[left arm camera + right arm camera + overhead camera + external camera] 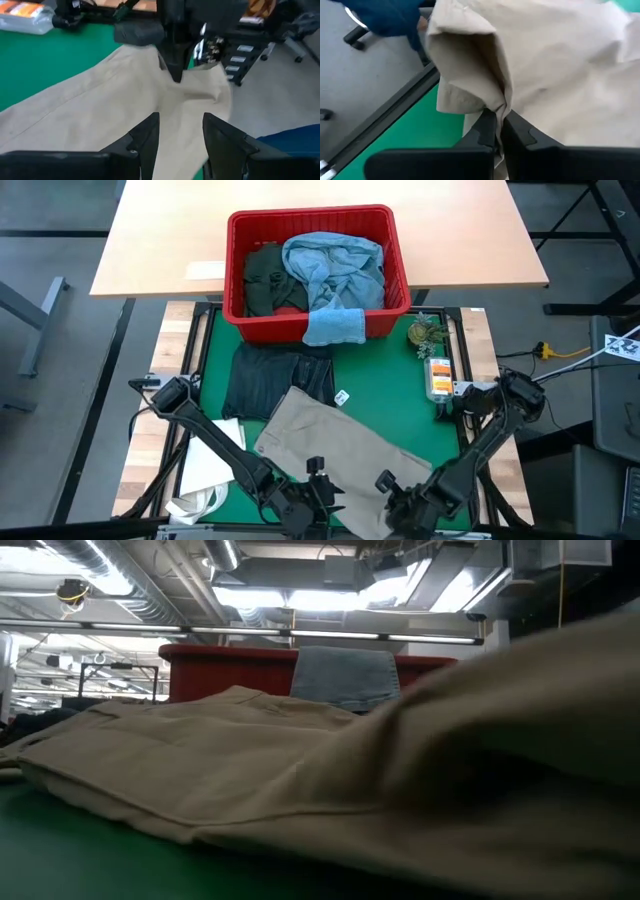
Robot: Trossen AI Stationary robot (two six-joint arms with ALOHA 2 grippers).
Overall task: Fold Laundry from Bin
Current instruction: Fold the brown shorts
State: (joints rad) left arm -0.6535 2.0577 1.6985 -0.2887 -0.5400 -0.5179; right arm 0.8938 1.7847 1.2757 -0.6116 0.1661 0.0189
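The red bin point(318, 275) sits at the far edge of the green bench point(400, 415). Inside the bin lie the light blue jeans point(335, 265) and a dark green piece point(265, 280). A small light blue cloth point(333, 327) hangs over the bin's near wall.

Just in front of the bin, the dark navy jeans point(275, 378) lie flat on the bench. The tan trousers point(335, 445) lie partly over them and reach on to the near edge of the bench, away from the bin.

Both arms are at that near edge, far from the bin. The right tool point(499, 131) is pinched tight on a fold of the tan trousers, and the cloth bunches up over its fingers point(522, 137). The left tool point(181, 134) is beside it, right above the same trousers. Its two fingers point(145, 135) stand apart with cloth showing between them. You cannot tell if it has hold of the cloth.

A white bag point(205, 485) lies by the left arm, far from the bin.
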